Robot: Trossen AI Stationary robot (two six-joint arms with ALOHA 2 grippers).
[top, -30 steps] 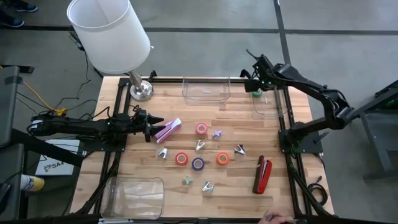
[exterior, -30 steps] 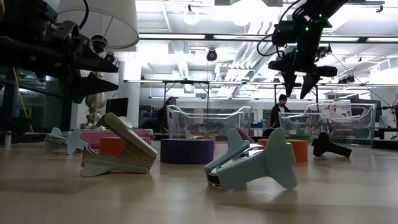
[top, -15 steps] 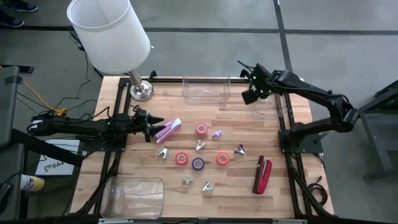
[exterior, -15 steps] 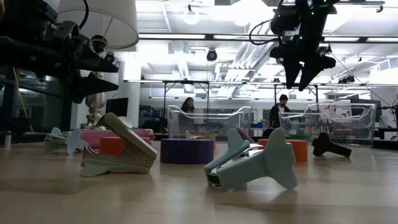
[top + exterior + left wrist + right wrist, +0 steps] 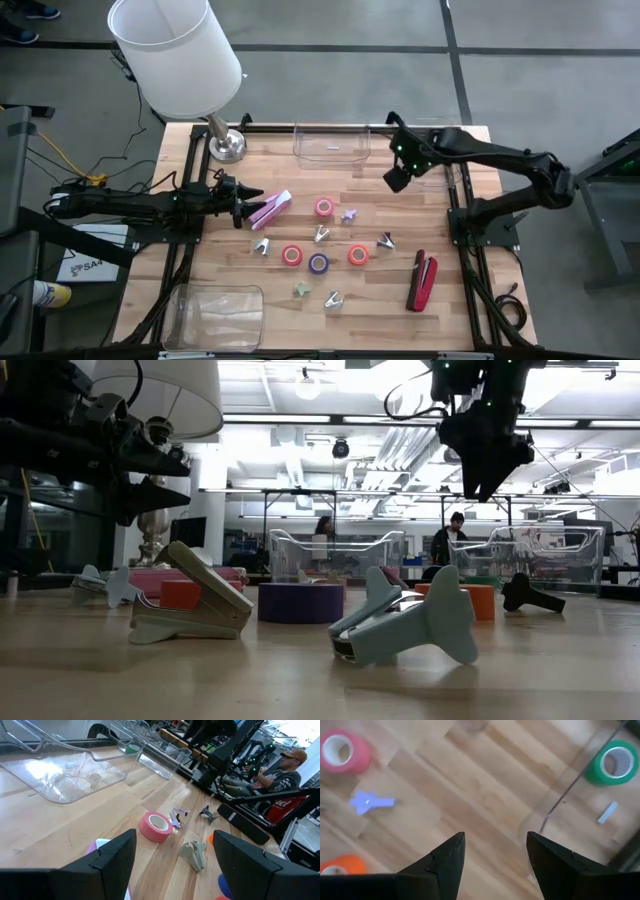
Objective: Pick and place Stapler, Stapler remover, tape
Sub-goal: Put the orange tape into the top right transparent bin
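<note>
Your right gripper point(image 5: 396, 179), fingers spread and empty, has swung away from the bin holding the green tape point(image 5: 611, 764); next pickup follows. Left gripper point(image 5: 243, 208) waits, spread.

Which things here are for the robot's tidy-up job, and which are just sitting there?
For the job:
- pink stapler
- red stapler
- staple removers, like the grey one
- tape rolls: pink, purple, green
- clear bins

Just sitting there:
- lamp
- person beyond the table
</note>
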